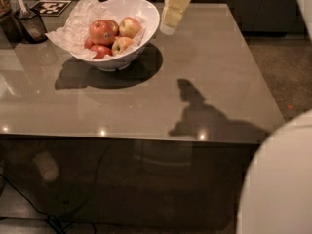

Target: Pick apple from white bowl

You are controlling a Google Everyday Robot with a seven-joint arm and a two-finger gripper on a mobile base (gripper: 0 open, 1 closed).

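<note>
The white bowl [146, 11] stands at the back left of the grey table, lined with crumpled white paper [73, 26]. It holds several apples. The apple [101, 31], large, red, with a small dark sticker, lies at the left of the pile. A yellow-and-red apple [129, 26] lies to its right, and smaller apples sit in front. My gripper [168, 27] hangs pale and cream-coloured above the table just right of the bowl's rim, apart from the apples.
A dark holder with a utensil [27, 21] and a black-and-white marker tag [51, 7] are at the back left. The table's front edge [146, 138] runs across the middle. A white part of the robot [278, 179] fills the lower right corner.
</note>
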